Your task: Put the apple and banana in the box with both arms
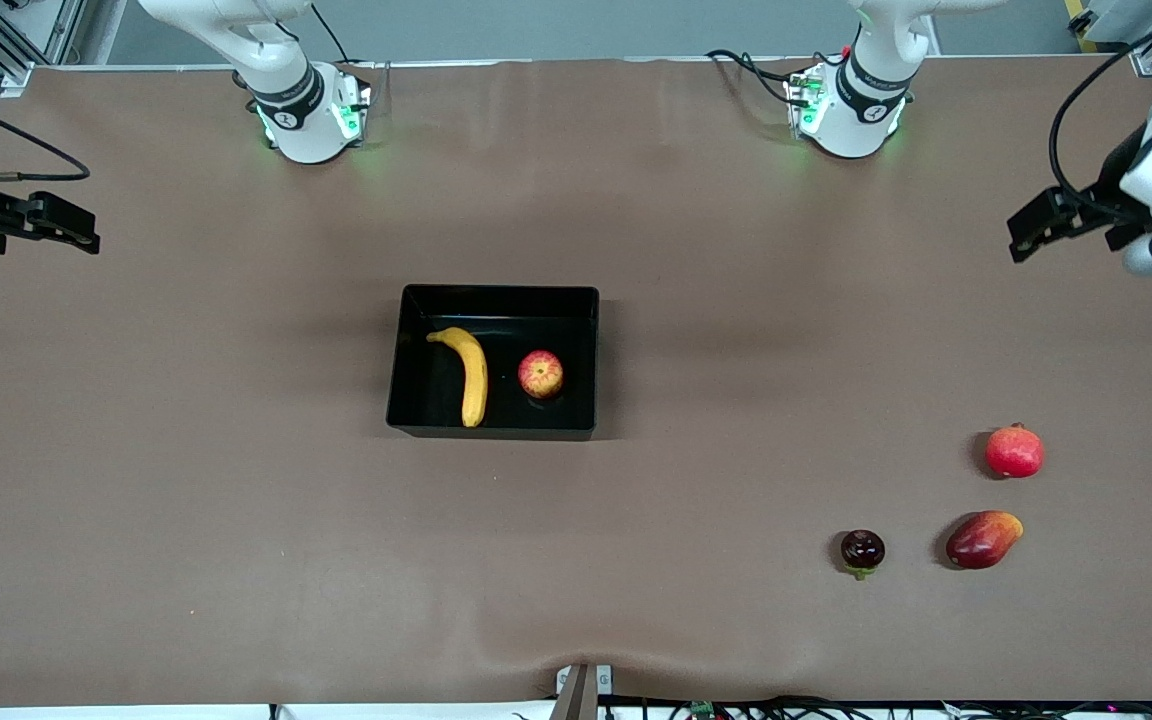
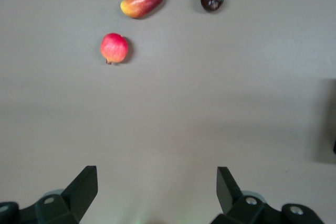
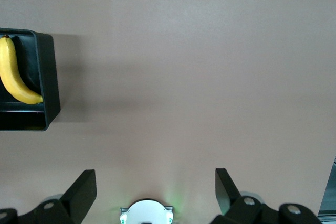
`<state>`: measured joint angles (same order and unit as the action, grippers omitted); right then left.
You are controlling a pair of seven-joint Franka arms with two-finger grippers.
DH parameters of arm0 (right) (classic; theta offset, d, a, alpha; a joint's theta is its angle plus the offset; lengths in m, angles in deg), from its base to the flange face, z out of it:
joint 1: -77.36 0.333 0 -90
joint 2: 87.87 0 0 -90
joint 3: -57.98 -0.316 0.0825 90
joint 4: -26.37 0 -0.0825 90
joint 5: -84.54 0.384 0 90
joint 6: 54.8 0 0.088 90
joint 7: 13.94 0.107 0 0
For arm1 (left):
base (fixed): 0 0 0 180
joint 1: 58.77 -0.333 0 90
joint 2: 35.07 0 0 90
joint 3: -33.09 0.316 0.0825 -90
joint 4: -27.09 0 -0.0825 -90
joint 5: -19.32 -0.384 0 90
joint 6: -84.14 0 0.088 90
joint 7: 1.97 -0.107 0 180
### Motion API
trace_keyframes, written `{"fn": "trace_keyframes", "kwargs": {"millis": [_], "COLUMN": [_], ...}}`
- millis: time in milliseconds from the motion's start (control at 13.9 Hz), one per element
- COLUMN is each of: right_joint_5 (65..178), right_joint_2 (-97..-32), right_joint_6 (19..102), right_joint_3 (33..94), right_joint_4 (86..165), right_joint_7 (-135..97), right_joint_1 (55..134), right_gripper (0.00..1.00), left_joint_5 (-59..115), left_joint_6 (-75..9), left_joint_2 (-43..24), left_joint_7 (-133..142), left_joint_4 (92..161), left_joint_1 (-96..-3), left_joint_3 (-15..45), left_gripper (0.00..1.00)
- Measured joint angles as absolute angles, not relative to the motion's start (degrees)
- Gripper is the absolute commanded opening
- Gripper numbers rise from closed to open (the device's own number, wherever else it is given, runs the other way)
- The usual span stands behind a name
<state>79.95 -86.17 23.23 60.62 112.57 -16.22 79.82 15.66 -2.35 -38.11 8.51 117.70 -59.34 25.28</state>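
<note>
The black box [image 1: 492, 296] sits mid-table. Inside it lie the yellow banana [image 1: 470, 372] and, beside it toward the left arm's end, the red-and-yellow apple [image 1: 540, 374]. In the right wrist view one end of the box [image 3: 48, 82] shows with the banana [image 3: 14, 75] in it. My left gripper [image 1: 1026, 235] hangs high over the left arm's end of the table, open and empty [image 2: 156, 184]. Over the right arm's end of the table my right gripper [image 1: 71, 225] is raised, also open with nothing between its fingers [image 3: 155, 184].
Three other fruits lie toward the left arm's end, nearer the front camera: a round red fruit with a crown tip [image 1: 1014, 451], an oblong red-orange mango-like fruit [image 1: 982, 539] and a small dark round one [image 1: 862, 550]. The right arm's base [image 3: 146, 212] shows in the right wrist view.
</note>
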Motion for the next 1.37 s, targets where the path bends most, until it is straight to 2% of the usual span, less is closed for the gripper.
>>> {"fn": "trace_keyframes", "kwargs": {"millis": [288, 721, 1370], "right_joint_5": [81.1, 86.4, 86.6], "right_joint_2": [-86.4, -86.8, -89.0], "right_joint_6": [20.0, 20.0, 19.9], "right_joint_3": [60.6, 61.0, 61.3], "right_joint_4": [112.9, 112.7, 112.5], "right_joint_7": [-16.2, -15.8, -15.8], "right_joint_1": [79.9, 79.9, 79.8], "right_gripper": [1.00, 1.00, 1.00], "left_joint_5": [17.2, 18.6, 18.6], "left_joint_6": [-2.2, -1.3, -0.7], "left_joint_2": [-40.9, -41.0, -41.2], "left_joint_7": [7.0, 7.0, 6.0], "left_joint_4": [120.4, 120.3, 119.9], "left_joint_1": [-59.2, -59.0, -59.1], "left_joint_3": [25.1, 25.1, 26.4], "left_gripper": [1.00, 1.00, 1.00]}}
